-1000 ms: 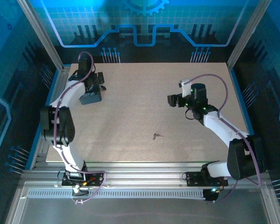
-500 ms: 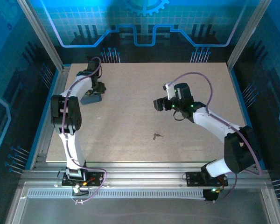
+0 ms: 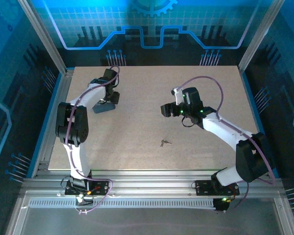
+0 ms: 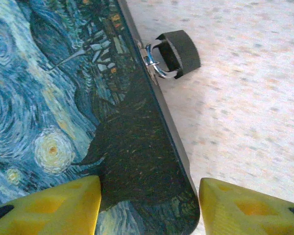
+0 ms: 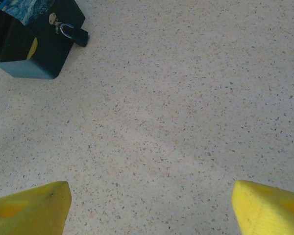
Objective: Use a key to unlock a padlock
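The left gripper (image 4: 147, 185) sits around the box (image 4: 49, 98), how tight I cannot tell, so the box and its padlock (image 4: 179, 51) may slip; the right gripper (image 5: 150, 188) is wide apart.

The overhead camera is looking down on the whole table (image 3: 186, 83); both wrist cameras are facing the swirl-painted box (image 4: 49, 98), the left close up, the right farther off

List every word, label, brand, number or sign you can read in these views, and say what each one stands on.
No readable text anywhere.
box: painted swirls and stars, no lettering.
padlock: plain dark body, no marking legible.
backdrop: gear and circuit-line graphics, no words or numbers.
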You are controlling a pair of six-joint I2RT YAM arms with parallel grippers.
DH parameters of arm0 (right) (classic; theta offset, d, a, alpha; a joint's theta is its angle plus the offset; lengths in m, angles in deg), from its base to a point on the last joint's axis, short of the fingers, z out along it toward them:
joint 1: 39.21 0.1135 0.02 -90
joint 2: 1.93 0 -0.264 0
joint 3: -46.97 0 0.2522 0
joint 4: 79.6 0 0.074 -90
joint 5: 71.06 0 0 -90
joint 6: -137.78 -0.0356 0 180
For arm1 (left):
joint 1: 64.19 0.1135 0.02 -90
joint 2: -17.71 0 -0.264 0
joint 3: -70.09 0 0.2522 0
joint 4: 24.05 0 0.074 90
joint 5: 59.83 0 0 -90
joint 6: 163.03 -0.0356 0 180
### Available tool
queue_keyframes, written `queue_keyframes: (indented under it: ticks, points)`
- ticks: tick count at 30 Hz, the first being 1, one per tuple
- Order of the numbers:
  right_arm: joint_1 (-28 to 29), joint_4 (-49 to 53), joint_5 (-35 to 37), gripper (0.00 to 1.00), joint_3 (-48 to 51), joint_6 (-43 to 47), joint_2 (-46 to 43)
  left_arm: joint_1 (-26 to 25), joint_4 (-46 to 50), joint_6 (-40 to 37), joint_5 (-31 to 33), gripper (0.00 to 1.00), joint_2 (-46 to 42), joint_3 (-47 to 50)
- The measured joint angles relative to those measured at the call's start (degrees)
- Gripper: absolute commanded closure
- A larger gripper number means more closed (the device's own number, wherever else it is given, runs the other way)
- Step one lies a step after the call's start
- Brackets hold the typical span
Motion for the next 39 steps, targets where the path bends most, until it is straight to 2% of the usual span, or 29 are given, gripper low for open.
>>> queue_keyframes:
  ticks: [3,6,11,15,19,26,30,34,39]
  points:
    - [0.0,0.4,0.0,0.14,0.0,-0.4,0.0,-0.3,1.2,1.9,-3.2,0.22,-2.6,1.1]
    - [0.0,0.4,-0.1,0.14,0.0,-0.8,0.0,1.6,1.0,4.5,-5.2,0.16,-6.3,1.4]
    - [0.2,0.3,-1.1,0.14,-0.1,-1.6,1.2,10.2,-1.4,11.0,-8.6,0.14,-11.1,1.0]
    - [1.0,0.4,-1.7,0.14,-0.9,-2.0,3.6,16.8,-2.5,14.4,-10.8,0.14,-8.4,-0.3]
    - [2.0,0.4,-2.2,0.14,-1.9,-2.2,5.3,19.5,-4.0,15.0,-14.7,0.14,-3.5,-0.7]
    - [3.1,0.1,-4.3,0.14,-2.8,-3.5,7.4,19.8,-6.8,14.0,-22.8,0.15,5.2,-3.6]
    - [4.1,0.3,-4.5,0.14,-3.8,-3.7,9.5,19.5,-7.8,11.5,-27.1,0.16,6.6,-5.3]
    - [5.2,0.9,-4.5,0.14,-3.8,-3.9,9.9,17.0,-7.3,6.0,-29.4,0.17,7.7,-7.9]
    - [5.6,1.0,-4.5,0.14,-3.8,-4.9,9.9,11.1,-5.4,-0.7,-32.8,0.19,9.4,-10.0]
